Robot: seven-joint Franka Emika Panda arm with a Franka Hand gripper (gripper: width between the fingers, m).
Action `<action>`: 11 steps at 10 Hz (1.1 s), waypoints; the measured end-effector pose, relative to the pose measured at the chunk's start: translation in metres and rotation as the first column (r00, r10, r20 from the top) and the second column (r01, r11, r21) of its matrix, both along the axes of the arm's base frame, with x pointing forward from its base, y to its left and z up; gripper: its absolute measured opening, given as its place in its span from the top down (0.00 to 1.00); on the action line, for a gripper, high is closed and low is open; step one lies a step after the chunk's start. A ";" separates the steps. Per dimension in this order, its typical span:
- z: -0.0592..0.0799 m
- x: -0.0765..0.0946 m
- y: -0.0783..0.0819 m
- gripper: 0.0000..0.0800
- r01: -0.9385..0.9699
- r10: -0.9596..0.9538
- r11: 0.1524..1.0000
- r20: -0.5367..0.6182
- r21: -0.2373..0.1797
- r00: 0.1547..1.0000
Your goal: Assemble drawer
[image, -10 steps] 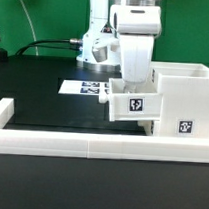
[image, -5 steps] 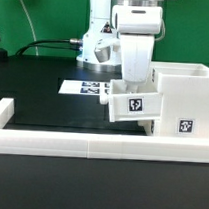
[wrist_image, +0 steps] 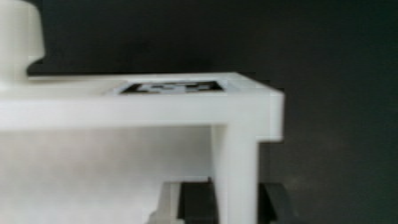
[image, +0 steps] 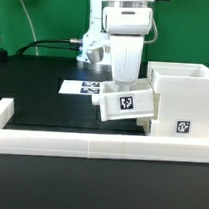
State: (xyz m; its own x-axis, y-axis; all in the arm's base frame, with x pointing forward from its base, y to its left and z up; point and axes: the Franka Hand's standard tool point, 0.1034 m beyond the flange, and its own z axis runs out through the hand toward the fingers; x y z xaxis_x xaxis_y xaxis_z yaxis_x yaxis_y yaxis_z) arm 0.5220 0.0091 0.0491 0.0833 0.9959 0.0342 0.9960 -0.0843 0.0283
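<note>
The tall white case (image: 181,102) stands open-topped at the exterior view's right against the front rail, a square tag on its front. My gripper (image: 127,86) is shut on a wall of a small white tray (image: 128,102), which hangs tilted just above the table, next to the case's left side, its tag facing the camera. In the wrist view the tray (wrist_image: 143,130) fills the lower left, a tag on its top face, and my dark fingers (wrist_image: 192,200) clamp its thin upright wall. A second tray is not in view.
The marker board (image: 83,88) lies flat on the black table behind the tray. A low white rail (image: 60,142) runs along the table's front, with a raised end at the exterior view's left (image: 2,111). The arm's base (image: 96,47) stands at the back.
The gripper has moved the tray a little toward the exterior view's left, away from the case, and tilted it; before, it hung upright against the case's side.
</note>
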 end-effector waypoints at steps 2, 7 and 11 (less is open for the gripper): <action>-0.001 0.001 0.005 0.95 0.003 -0.003 1.000 0.002 0.000 1.000; -0.001 0.000 0.006 0.95 0.052 -0.052 0.999 -0.011 -0.001 0.999; -0.004 -0.004 -0.017 0.95 0.032 -0.032 0.999 -0.018 -0.007 0.999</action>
State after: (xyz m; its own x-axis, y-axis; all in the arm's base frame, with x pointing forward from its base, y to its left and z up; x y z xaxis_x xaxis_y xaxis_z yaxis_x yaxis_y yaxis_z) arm 0.5178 -0.0075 0.0455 0.1160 0.9929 0.0258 0.9931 -0.1163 0.0112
